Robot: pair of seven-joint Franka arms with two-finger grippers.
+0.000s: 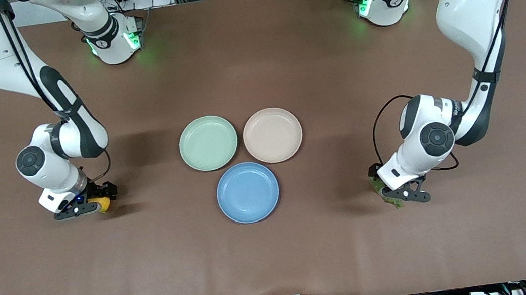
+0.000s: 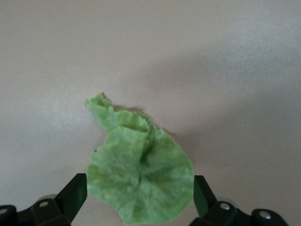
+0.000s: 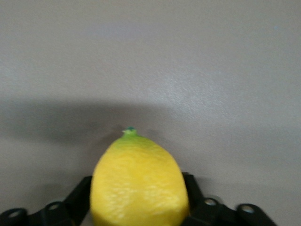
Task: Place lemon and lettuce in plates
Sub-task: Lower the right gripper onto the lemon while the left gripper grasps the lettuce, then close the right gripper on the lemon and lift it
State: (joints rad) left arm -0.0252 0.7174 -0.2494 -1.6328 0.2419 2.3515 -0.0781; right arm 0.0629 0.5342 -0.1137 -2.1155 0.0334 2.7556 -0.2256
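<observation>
The yellow lemon (image 3: 138, 186) lies on the brown table toward the right arm's end, and my right gripper (image 3: 138, 200) is down around it with a black finger closing in on each side. In the front view the lemon (image 1: 105, 205) peeks out by the right gripper (image 1: 96, 204). The green ruffled lettuce (image 2: 138, 174) lies flat toward the left arm's end. My left gripper (image 2: 138, 197) stands open, its fingers (image 2: 75, 197) beside the leaf's edges. The left gripper (image 1: 404, 196) hides most of the lettuce (image 1: 376, 186) in the front view. The blue plate (image 1: 247, 192) and the beige-pink plate (image 1: 272, 134) are empty.
A pale green plate (image 1: 208, 142) sits beside the beige-pink one, farther from the front camera than the blue plate. The three plates cluster mid-table between the two arms. Brown mat (image 1: 277, 257) covers the whole table.
</observation>
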